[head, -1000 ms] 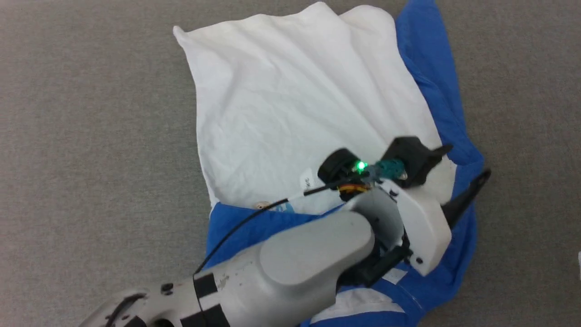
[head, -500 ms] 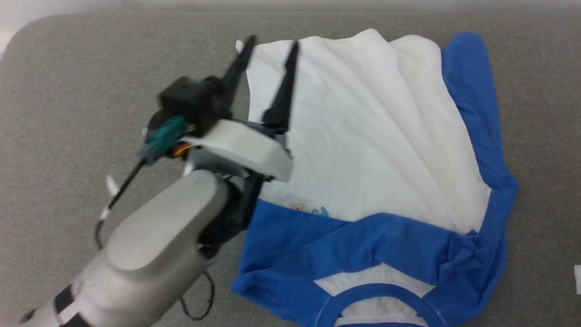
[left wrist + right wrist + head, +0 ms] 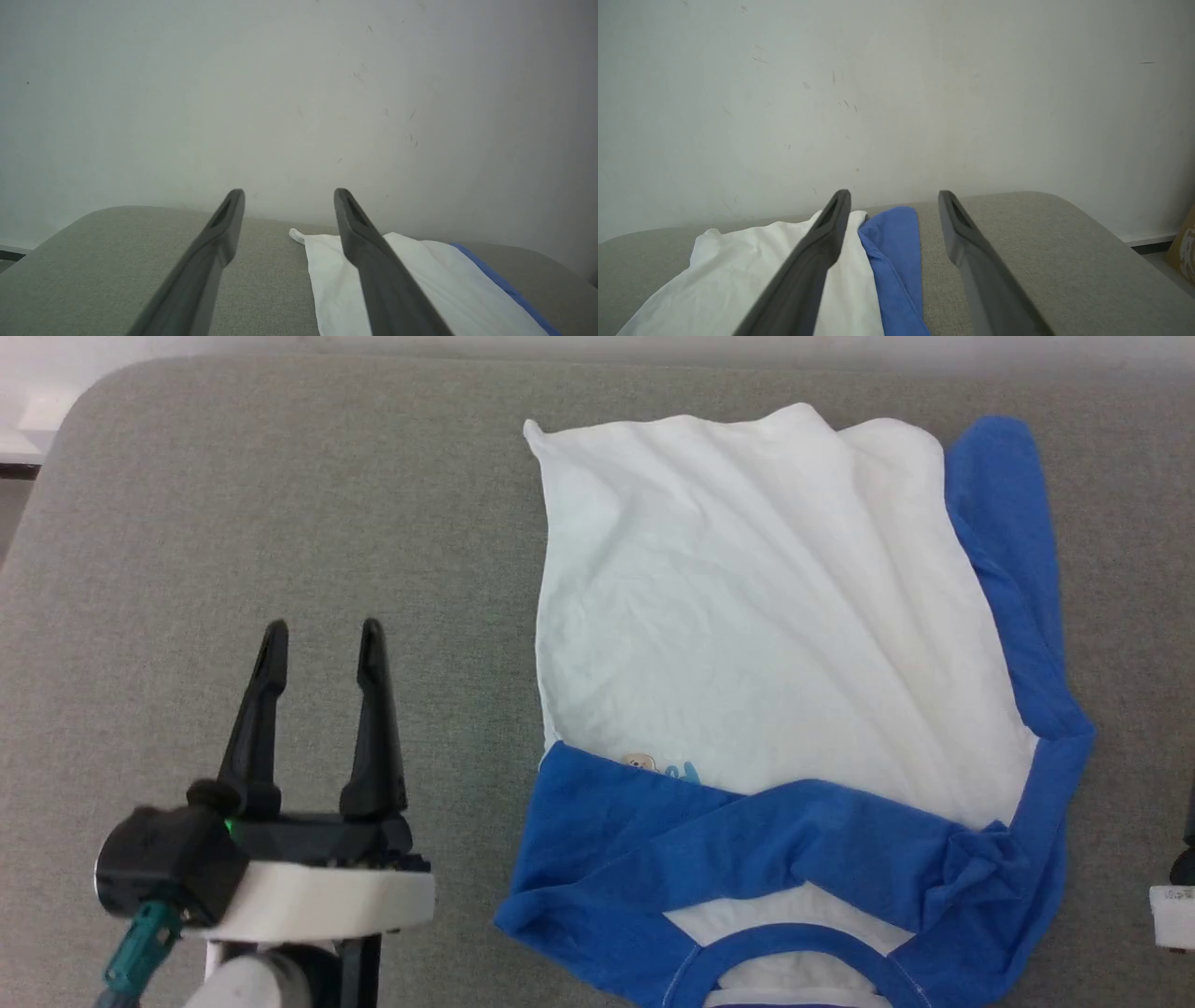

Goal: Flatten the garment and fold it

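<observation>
Now the shirt point(image 3: 747, 616) lies rumpled on the table point(image 3: 280, 476), one blue sleeve folded across it; folding looks unfinished. Left hand point(image 3: 322, 629) and right hand point(image 3: 893, 193) hang wide, empty; next, probably fold the other sleeve in over the body.

garment point(image 3: 747, 616): on the grey fabric surface point(image 3: 280, 476), white body spread but wrinkled, one blue sleeve folded across above the collar | left gripper point(image 3: 323, 630): fingers apart, empty, well left of garment

White-and-blue garment point(image 3: 747, 616), grey surface point(image 3: 280, 504), dark pincer point(image 3: 322, 639)
</observation>
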`<state>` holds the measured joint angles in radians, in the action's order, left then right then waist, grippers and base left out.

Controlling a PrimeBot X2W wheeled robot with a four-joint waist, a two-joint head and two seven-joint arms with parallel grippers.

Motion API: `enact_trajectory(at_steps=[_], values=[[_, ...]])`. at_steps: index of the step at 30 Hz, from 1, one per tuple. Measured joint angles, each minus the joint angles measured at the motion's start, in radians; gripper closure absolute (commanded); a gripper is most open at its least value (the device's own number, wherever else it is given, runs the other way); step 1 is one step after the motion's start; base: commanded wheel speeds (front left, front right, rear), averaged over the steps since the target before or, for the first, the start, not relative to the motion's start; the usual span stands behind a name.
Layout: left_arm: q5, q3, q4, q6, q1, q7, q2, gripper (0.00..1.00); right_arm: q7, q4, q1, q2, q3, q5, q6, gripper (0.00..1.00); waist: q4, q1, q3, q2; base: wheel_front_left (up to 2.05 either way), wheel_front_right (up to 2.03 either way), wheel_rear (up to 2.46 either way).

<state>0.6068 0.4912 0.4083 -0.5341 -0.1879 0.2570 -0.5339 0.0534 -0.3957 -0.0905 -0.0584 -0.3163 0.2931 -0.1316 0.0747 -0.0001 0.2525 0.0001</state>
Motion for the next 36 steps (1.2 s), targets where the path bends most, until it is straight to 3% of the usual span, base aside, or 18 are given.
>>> enact_trajectory(at_steps=[5, 8, 13, 16, 19, 24, 28, 33, 36], values=[[-0.105, -0.104, -0.007, 0.029, 0.178, 0.000, 0.129, 0.00, 0.003, 0.028, -0.012, 0.002, 0.005, 0.014, 0.000, 0.00, -0.002, 0.0002, 0.008, 0.0000, 0.00, 0.00, 0.00], [-0.137, -0.161, -0.031, 0.091, 0.254, 0.000, 0.214, 0.00, 0.003, 0.029, -0.025, 0.003, 0.003, 0.016, 0.000, 0.00, 0.000, 0.0000, 0.019, 0.0000, 0.00, 0.00, 0.00], [-0.197, -0.237, -0.055, 0.203, 0.269, 0.000, 0.309, 0.00, -0.003, 0.016, -0.011, -0.013, -0.002, 0.017, 0.000, 0.00, 0.007, 0.0001, 0.050, 0.0000, 0.00, 0.00, 0.00], [-0.232, -0.270, -0.056, 0.250, 0.267, 0.000, 0.353, 0.00, -0.042, -0.001, 0.046, -0.076, 0.006, 0.060, 0.000, 0.00, 0.011, 0.0002, 0.072, 0.0000, 0.00, 0.00, 0.00], [-0.265, -0.288, -0.054, 0.289, 0.259, 0.000, 0.390, 0.00, -0.098, -0.021, 0.144, -0.188, 0.021, 0.121, 0.000, 0.00, 0.012, 0.0002, 0.099, 0.0000, 0.00, 0.00, 0.00], [-0.317, -0.312, -0.025, 0.331, 0.228, 0.000, 0.432, 0.00, -0.235, -0.027, 0.404, -0.371, 0.021, 0.246, 0.000, 0.00, 0.014, 0.0003, 0.156, 0.0000, 0.00, 0.00, 0.00], [-0.343, -0.323, 0.005, 0.349, 0.203, 0.000, 0.449, 0.00, -0.382, 0.062, 0.645, -0.513, 0.056, 0.300, 0.000, 0.00, 0.021, 0.0003, 0.212, 0.0000, 0.00, 0.00, 0.00], [-0.364, -0.315, 0.030, 0.366, 0.166, 0.000, 0.469, 0.00, -0.599, 0.261, 0.878, -0.548, 0.122, 0.331, 0.000, 0.00, 0.042, 0.0005, 0.284, 0.0000, 0.00, 0.00, 0.00], [-0.364, -0.297, 0.042, 0.368, 0.156, 0.000, 0.473, 0.00, -0.676, 0.378, 0.984, -0.555, 0.136, 0.283, 0.000, 0.00, 0.060, 0.0005, 0.324, 0.0000, 0.00, 0.00, 0.00]])
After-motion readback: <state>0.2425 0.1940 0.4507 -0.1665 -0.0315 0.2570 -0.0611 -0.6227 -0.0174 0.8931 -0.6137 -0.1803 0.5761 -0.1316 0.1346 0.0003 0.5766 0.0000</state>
